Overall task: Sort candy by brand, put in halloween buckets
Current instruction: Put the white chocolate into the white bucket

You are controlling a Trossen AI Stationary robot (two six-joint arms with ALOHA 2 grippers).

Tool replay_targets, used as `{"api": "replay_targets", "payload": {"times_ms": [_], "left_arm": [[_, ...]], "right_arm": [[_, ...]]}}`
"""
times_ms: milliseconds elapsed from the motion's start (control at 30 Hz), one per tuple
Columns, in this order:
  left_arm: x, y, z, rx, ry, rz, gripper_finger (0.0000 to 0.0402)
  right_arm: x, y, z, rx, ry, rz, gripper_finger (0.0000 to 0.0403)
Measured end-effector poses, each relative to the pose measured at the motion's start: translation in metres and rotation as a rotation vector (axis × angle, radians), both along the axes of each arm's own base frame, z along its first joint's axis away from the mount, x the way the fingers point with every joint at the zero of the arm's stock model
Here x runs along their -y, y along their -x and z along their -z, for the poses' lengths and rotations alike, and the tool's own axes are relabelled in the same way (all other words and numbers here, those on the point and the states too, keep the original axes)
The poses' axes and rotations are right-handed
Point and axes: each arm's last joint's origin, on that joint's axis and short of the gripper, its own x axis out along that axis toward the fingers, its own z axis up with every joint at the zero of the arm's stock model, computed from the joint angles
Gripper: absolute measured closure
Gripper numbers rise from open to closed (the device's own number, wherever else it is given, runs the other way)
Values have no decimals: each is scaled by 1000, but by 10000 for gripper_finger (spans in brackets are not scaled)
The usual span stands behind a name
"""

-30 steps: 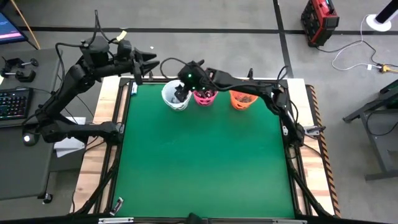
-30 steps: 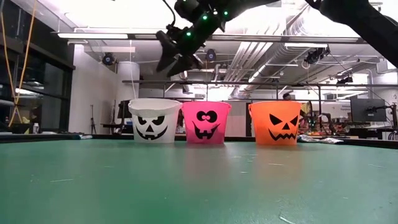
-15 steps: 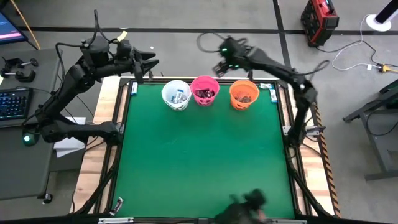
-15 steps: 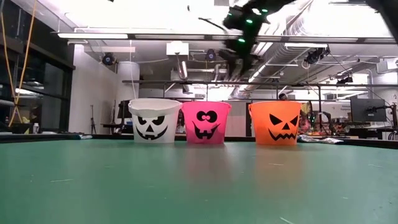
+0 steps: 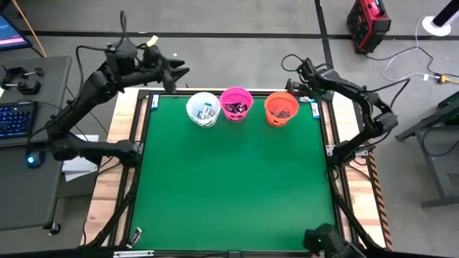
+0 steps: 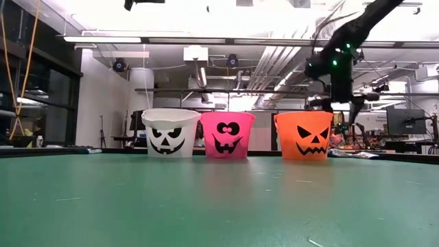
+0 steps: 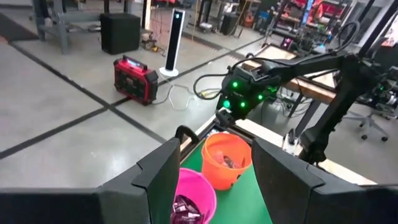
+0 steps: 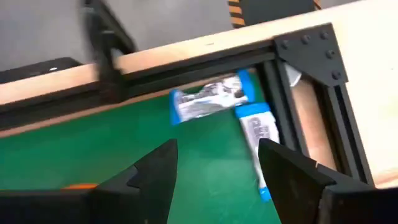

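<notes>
Both sets of jaws stand parted with nothing between them. Your left gripper [image 5: 181, 72] hangs off the far left corner of the table [image 5: 237, 186], outside the frame; your right gripper [image 5: 295, 79] hangs over the far edge near the far right corner, just beyond the orange bucket [image 5: 281, 107].

From overhead you see three buckets in a row along the far edge: white bucket [image 5: 204, 109], pink bucket [image 5: 236, 103], then orange, each with candy inside. The low view shows only their jack-o'-lantern faces, so you get nothing of the contents there.

Your right wrist view picks up what the other cameras barely show: two blue-and-silver candies [image 8: 211, 99] lying on the green mat in the far right corner, one against the frame rail. Their brand print is too blurred to read.

Your left wrist view shows dark wrappers in the pink bucket, cut off by the fingers.
</notes>
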Motion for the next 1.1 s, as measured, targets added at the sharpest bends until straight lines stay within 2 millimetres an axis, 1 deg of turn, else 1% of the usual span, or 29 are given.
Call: {"api": "replay_targets", "payload": {"times_ms": [67,133,200,333,400,500,700,833,933,1000,1100], "left_arm": [[-4,-5,3,-14,13,0,213],[-7,-9,7,-26,26,-1,213],[-10,-12,9,-28,51,-5,213],[-14,-17,13,-29,90,-5,213],[-15,-19,14,-32,94,-5,213],[-15,-19,14,-32,95,-5,213],[-16,-17,14,-31,94,-12,213],[-17,-17,14,-32,91,-18,213],[-18,-16,14,-34,87,-25,213],[-20,-15,14,-32,90,-32,213],[-21,-14,14,-31,92,-40,213]], "right_arm": [[4,3,8,8,16,27,185],[10,0,10,67,69,92,186],[15,1,16,120,77,171,188],[23,8,27,216,78,421,198],[25,8,35,245,57,544,203],[27,7,43,275,53,655,207],[36,8,61,258,54,747,208],[41,7,62,235,83,791,208],[42,6,65,211,80,799,212],[41,5,65,204,82,788,223],[39,3,66,203,68,766,251]]}}
